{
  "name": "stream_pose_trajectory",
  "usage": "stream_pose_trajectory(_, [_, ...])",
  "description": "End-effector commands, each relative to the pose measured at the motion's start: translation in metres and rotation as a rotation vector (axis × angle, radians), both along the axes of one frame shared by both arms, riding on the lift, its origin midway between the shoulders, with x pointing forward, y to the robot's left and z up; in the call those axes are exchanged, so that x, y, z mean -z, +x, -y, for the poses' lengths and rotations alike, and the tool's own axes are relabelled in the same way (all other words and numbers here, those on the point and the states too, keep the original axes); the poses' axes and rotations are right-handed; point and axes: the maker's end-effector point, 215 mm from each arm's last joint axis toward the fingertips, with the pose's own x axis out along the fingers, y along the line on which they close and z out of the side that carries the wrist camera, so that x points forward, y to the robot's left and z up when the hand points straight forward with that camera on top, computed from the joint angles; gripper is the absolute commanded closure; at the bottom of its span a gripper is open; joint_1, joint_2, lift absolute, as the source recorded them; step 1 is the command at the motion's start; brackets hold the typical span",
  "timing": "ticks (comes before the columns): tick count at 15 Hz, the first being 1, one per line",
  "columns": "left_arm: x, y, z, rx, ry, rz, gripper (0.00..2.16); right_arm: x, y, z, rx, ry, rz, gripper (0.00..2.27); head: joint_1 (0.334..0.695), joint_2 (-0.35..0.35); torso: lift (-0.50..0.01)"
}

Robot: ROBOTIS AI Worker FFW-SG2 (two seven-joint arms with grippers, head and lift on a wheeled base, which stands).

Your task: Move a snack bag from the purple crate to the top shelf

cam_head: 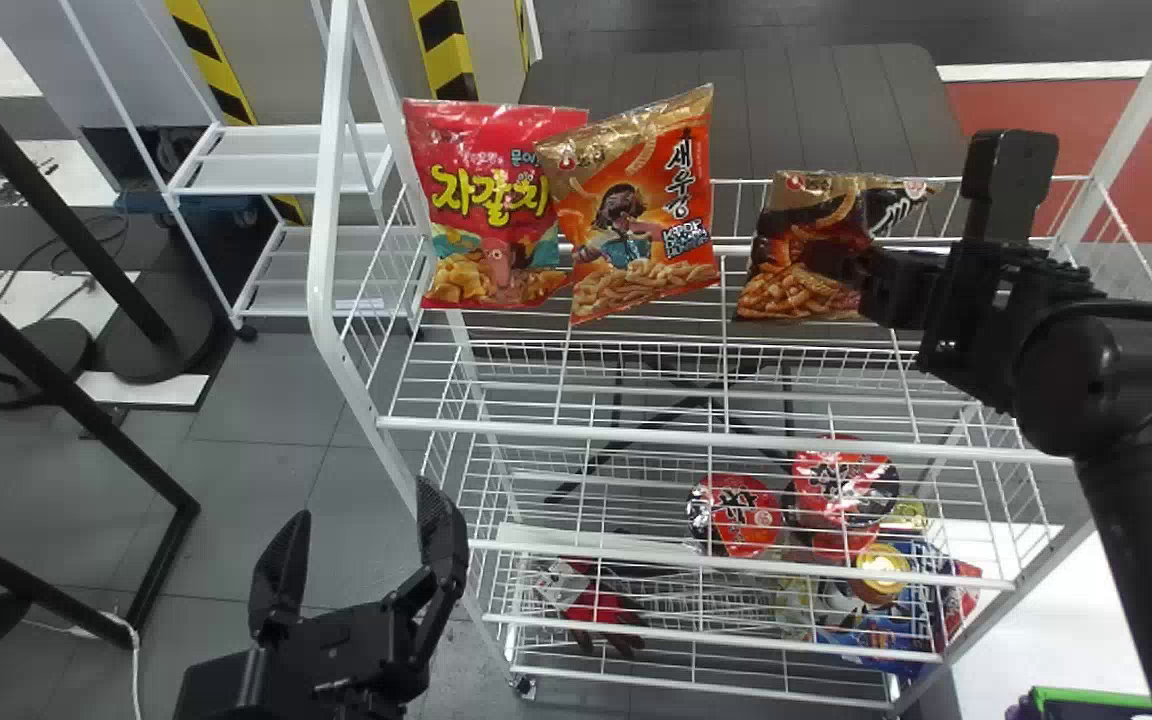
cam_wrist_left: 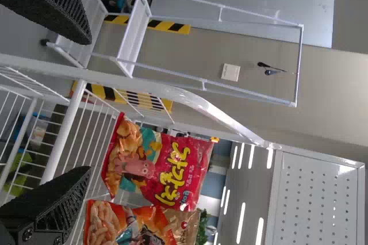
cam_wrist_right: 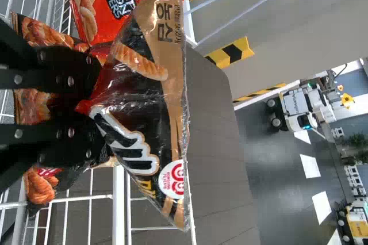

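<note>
"While the right gripper (cam_head: 851, 268) is at the rack (cam_head: 320, 230), has it got hold of anything?"

"Yes, its fingers are closed on the black snack bag (cam_head: 801, 245)."

"Where is that bag, exactly?"

"Up at the top shelf (cam_head: 636, 435), right of the middle and towards the back edge. I cannot tell whether its bottom rests on the wires."

"Any others up there?"

"Two, to its left: a tilted orange snack bag (cam_head: 636, 205), then a red snack bag (cam_head: 491, 205) nearer the back left corner. Seen from the head, the orange one overlaps the red one's side."

"And the left gripper (cam_head: 361, 508)?"

"Open, with nothing between its fingers, near the rack's front left post. Lower down, there are red-lidded cups (cam_head: 741, 515) on the right half of the rack."
</note>
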Motion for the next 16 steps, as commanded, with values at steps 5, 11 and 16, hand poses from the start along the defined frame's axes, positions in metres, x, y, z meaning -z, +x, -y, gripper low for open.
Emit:
stream_pose_trajectory(5, [-0.002,0.0,0.0,0.001,0.0,0.003,0.0,0.001,-0.001,-0.002,0.0,0.005,-0.003,0.45,0.695,0.126,-0.001])
stream_pose_trajectory(11, [-0.001,-0.001,0.0,0.001,0.0,0.001,0.0,0.001,-0.003,-0.002,0.0,0.005,-0.003,0.45,0.695,0.125,-0.001])
stream_pose_trajectory(16, [-0.006,-0.002,-0.002,-0.005,-0.002,0.016,0.0,-0.015,-0.016,0.001,0.011,-0.01,0.03,0.22,0.695,0.128,-0.001])
